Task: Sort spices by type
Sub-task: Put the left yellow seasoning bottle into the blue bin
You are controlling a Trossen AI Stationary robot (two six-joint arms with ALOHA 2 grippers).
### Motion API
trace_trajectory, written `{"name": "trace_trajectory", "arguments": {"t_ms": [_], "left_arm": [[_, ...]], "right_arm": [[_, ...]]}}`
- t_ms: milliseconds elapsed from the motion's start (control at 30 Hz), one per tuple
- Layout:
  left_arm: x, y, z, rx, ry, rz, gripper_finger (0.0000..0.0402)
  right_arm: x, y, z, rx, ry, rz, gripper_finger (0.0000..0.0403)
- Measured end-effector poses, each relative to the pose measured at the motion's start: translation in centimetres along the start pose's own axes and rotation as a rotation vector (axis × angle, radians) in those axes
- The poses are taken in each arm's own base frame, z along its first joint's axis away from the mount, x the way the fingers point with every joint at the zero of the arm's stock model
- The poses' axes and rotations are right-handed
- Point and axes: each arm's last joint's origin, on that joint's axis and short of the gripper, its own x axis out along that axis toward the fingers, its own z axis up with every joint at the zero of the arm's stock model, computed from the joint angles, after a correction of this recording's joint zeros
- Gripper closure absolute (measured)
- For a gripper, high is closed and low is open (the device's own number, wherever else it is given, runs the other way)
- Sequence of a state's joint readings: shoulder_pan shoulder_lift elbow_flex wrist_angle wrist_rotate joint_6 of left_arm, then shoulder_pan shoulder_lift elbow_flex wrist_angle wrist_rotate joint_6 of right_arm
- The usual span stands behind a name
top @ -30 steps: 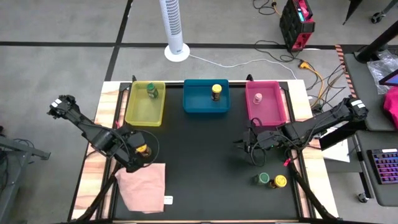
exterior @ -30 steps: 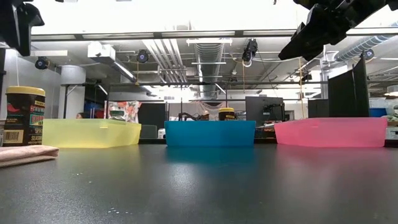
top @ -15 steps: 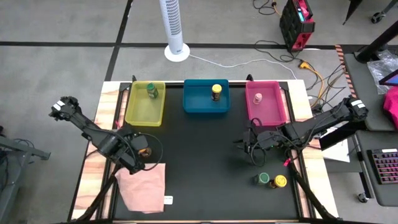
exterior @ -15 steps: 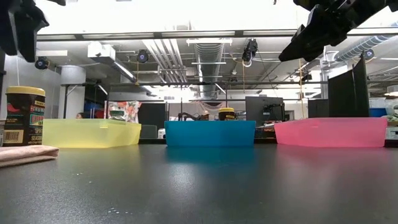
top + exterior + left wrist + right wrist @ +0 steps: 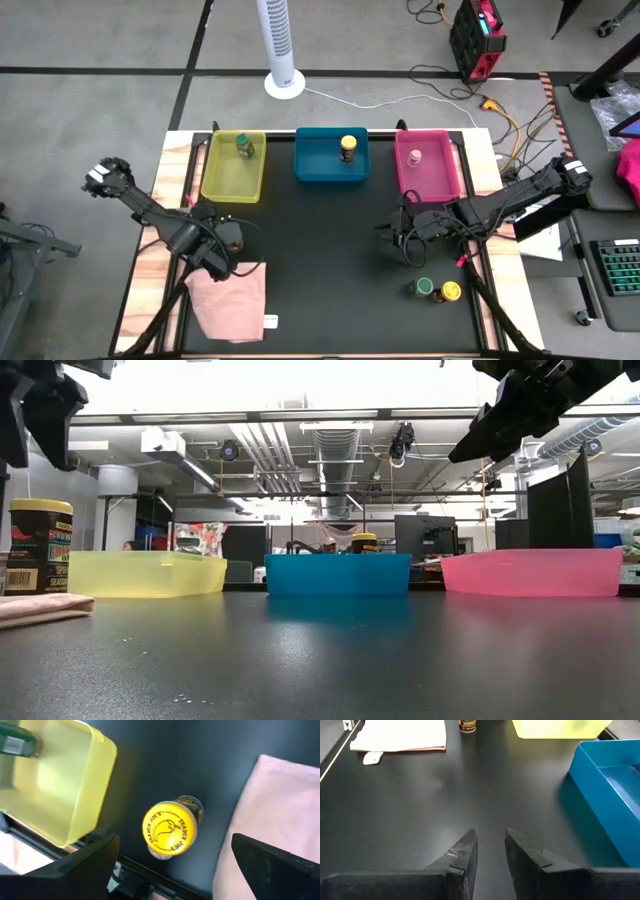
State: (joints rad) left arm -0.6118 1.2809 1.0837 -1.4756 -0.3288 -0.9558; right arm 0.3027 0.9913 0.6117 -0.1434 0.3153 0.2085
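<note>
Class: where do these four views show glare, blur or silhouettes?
Low view: bright ceiling turns both arms to silhouettes, and the tabletop shines. Left wrist view: yellow bin blurred, yellow lid sharp. Right wrist view: soft sheen on the table.

Left arm angled in from table's left edge, left gripper (image 5: 225,243) raised, fingers (image 5: 90,865) spread wide, pointing down. Right arm reaching in from right edge, right gripper (image 5: 404,238) raised, fingers (image 5: 462,857) nearly closed, narrow gap.

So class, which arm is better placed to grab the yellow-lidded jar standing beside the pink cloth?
The left. Its open gripper hangs directly above that jar, fingers either side, while the right gripper waits across the table.
</note>
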Motion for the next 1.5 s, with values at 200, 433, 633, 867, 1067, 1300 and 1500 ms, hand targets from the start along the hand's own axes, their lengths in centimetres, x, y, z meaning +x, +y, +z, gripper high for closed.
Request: {"name": "trace_trajectory", "arguments": {"t_ms": [200,433,633,867,1067,1300,1500], "left_arm": [[-1.1,1.2,-0.4,-0.059,-0.059,-0.085,0.0036],[-0.5,2.3,-0.6,-0.128,-0.076,-0.093,0.0036],[1.4,2.2,-0.8,-0.097,-0.03,-0.082,0.0045],[2.3,2.4,-1.4,-0.091,-0.017,-0.074,0.005],[2.5,2.4,-1.4,-0.104,-0.04,-0.103,0.005],[2.7,2.4,-1.2,-0.119,-0.044,-0.109,0.005],[4.2,2.0,-1.4,-0.131,-0.037,-0.121,0.005]], "right_arm": [[0.0,0.0,0.0,-0.001,0.0,-0.001,0.0322],[0.0,0.0,0.0,-0.01,0.0,0.0,0.0334],[0.0,0.0,0.0,-0.01,-0.001,-0.001,0.0327],[0.0,0.0,0.0,-0.009,-0.004,0.0,0.0306],[0.0,0.0,0.0,-0.008,-0.006,0.0,0.0294],[0.0,0.0,0.0,-0.008,-0.007,0.0,0.03],[0.0,0.0,0.0,-0.008,-0.005,-0.001,0.03]]}}
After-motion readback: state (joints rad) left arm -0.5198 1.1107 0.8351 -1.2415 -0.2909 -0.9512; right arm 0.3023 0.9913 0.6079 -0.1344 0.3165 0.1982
